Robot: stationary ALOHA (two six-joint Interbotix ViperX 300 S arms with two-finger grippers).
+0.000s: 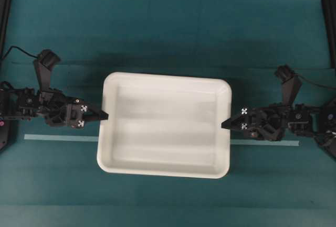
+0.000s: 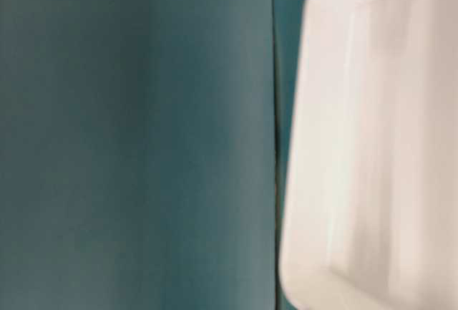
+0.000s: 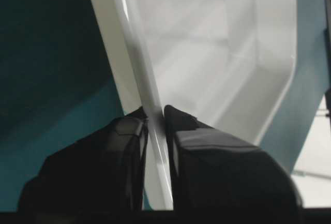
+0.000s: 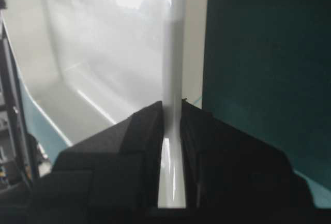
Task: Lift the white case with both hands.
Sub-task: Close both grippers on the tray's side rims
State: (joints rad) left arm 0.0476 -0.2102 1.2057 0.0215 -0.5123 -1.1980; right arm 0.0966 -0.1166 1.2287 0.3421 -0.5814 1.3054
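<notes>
The white case [image 1: 165, 125] is a large shallow tray in the middle of the teal table. My left gripper [image 1: 105, 116] meets its left rim, and in the left wrist view the left gripper [image 3: 154, 114] is shut on the white case's rim [image 3: 150, 97], one finger on each side. My right gripper [image 1: 224, 124] meets the right rim. The right wrist view shows the right gripper [image 4: 172, 105] shut on that rim [image 4: 173, 69] the same way. The table-level view shows only a blurred corner of the white case [image 2: 372, 145].
A thin pale tape strip [image 1: 60, 138] lies across the table, passing under the tray and out to the right [image 1: 265, 143]. Black frame posts stand at the far left [image 1: 4, 12] and far right [image 1: 328, 17] edges.
</notes>
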